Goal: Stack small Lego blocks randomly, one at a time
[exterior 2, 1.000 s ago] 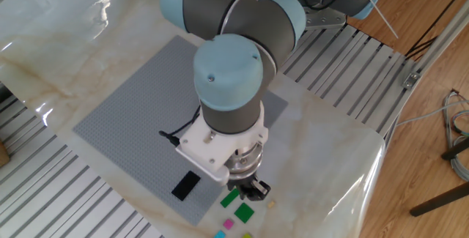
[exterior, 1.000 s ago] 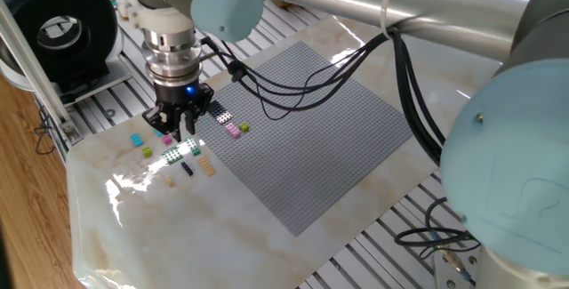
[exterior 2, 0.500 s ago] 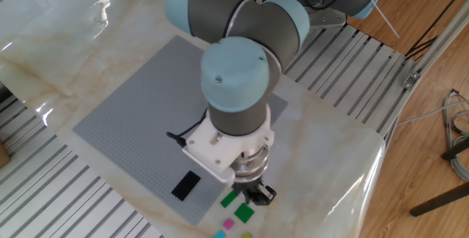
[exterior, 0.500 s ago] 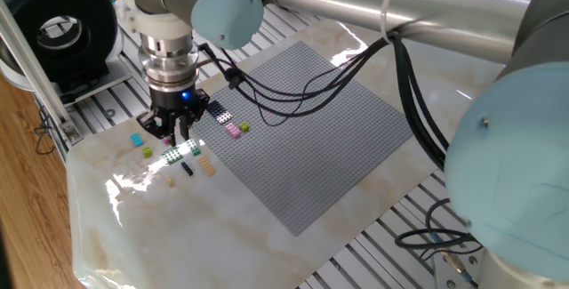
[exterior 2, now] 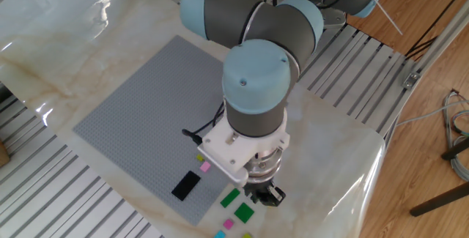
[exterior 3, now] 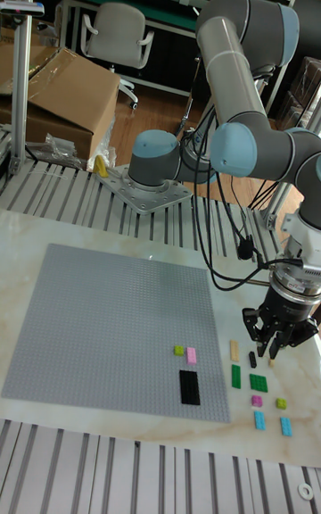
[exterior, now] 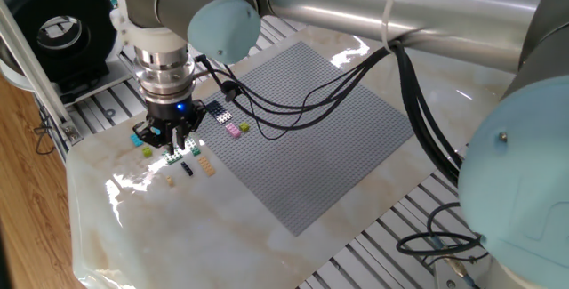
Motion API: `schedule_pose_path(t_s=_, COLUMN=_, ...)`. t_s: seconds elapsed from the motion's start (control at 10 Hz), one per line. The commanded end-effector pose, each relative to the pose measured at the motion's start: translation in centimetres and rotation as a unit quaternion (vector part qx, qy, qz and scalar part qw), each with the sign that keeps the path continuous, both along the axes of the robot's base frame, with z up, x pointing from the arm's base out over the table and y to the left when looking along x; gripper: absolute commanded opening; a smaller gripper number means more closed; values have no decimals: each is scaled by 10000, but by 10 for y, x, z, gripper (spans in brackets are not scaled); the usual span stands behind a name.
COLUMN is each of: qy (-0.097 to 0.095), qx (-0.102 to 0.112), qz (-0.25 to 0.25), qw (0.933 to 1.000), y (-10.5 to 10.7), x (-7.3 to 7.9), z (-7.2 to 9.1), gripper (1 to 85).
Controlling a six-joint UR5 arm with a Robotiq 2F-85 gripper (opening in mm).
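Note:
Several small Lego blocks lie on the marble beside the grey baseplate (exterior: 311, 129): a cyan one (exterior: 138, 138), a lime one (exterior: 147, 151), a green one (exterior: 185, 151), a small black one (exterior: 187, 169) and a tan one (exterior: 209, 166). On the plate's corner sit a black block (exterior 3: 189, 386), a pink one (exterior 3: 191, 355) and a lime one (exterior 3: 179, 351). My gripper (exterior: 169, 142) hangs low over the loose blocks, fingers apart, with nothing seen between them. From the other side the wrist hides most of the gripper (exterior 2: 267, 194), next to the green blocks (exterior 2: 230, 198).
Black cables (exterior: 267, 102) hang from the arm over the baseplate. A black round device (exterior: 58, 22) stands on the slatted frame at the back left. The marble top's edge (exterior: 80, 236) is close to the loose blocks. A cardboard box (exterior 3: 62, 99) sits behind the table.
My gripper has moved a little, still over the loose blocks. The blocks have not moved.

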State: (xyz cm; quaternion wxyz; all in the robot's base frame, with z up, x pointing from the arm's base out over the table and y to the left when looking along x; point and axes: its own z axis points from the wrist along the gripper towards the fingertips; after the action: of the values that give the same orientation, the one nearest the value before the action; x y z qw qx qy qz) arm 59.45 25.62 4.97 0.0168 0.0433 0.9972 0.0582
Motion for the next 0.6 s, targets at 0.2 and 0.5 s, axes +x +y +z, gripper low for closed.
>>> schedule_pose_path(t_s=0.2, qy=-24, qx=201, qz=-429, qw=9989, y=27, x=-5, z=-16, gripper=250)
schedule_pose_path(t_s=0.5, qy=-26, qx=-29, qz=-428, qw=9991, y=26, x=-10, z=-21, gripper=247)
